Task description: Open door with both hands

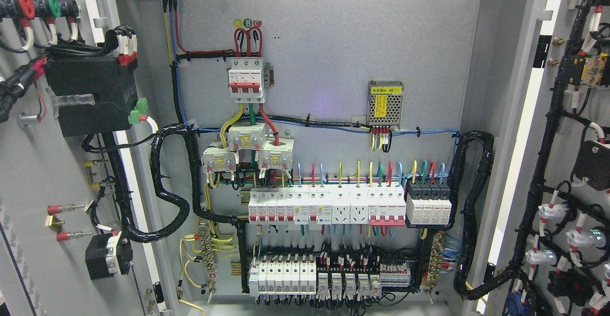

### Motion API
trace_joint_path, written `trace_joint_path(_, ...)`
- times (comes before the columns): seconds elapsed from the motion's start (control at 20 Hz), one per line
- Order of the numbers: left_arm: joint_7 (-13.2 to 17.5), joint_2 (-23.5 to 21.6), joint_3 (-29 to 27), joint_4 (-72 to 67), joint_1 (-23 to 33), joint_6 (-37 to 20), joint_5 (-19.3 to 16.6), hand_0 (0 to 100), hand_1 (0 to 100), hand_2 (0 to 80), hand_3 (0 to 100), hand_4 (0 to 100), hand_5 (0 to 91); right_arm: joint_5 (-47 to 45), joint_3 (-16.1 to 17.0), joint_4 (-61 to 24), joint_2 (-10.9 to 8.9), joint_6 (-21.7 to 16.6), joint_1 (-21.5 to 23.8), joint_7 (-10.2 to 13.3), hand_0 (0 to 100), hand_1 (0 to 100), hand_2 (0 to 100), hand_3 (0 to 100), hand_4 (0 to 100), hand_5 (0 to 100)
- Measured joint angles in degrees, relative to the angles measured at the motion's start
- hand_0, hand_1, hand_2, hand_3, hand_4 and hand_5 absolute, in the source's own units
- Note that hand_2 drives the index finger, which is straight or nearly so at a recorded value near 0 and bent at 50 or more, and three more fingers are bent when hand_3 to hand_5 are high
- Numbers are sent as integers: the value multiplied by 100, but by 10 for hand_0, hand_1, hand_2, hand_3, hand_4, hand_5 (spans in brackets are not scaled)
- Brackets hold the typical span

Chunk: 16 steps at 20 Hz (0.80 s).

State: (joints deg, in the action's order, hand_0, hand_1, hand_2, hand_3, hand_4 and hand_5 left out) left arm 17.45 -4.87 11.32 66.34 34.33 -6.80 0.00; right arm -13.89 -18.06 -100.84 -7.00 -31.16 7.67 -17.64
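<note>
Head view: electrical cabinet [329, 68] fills the frame, both doors swung wide open. Left door [43, 173] stands at 9 o'clock, inner face toward the camera, carrying a black box [90, 94], a smaller black switch block [108, 255] at 8 o'clock, and red, green and black round fittings [40, 6] at 10 o'clock. Right door [572, 163] stands at 3 o'clock, inner face showing black wire bundles [548, 130] and white lamp backs [553, 211].

Inside the cabinet, on the grey back plate: red-and-white main breaker [246, 80] at 12 o'clock with red looped wires above it; three white blocks [247, 149] just below; a small perforated metal power box with yellow label [385, 103] at 1 o'clock. A row of white breakers and sockets [329, 206] runs across the centre, black-topped modules [429, 204] at its right end. A second row of white breakers and relays [329, 278] sits at 6 o'clock. Black corrugated cable loops [174, 182] hang at the left side, another loop [469, 211] at the right, each leading to its door.

No robot hand or arm is visible, so the state of the fingers cannot be told.
</note>
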Motion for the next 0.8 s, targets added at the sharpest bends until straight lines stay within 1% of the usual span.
trace_joint_path(0.15,2,-94,43,739,294,-205,0,0,0,0,0,42,0,-14,126,-141,-101,-3,96,195,0,0,0,0,0,0)
trace_joint_path(0.25,7,-157,62,1194,445,-408,0,0,0,0,0,42,0,-20,209,-241,-166,19,164,278,0,0,0,0,0,0)
trace_joint_path(0.55,14,-373,81,2260,694,-1342,0,0,0,0,0,42,0,-33,464,-583,-342,35,406,370,0,0,0,0,0,0)
trace_joint_path(0.8,-2,-526,31,2908,772,-1765,0,0,0,0,0,42,0,-208,638,-842,-549,-10,601,521,0,0,0,0,0,0)
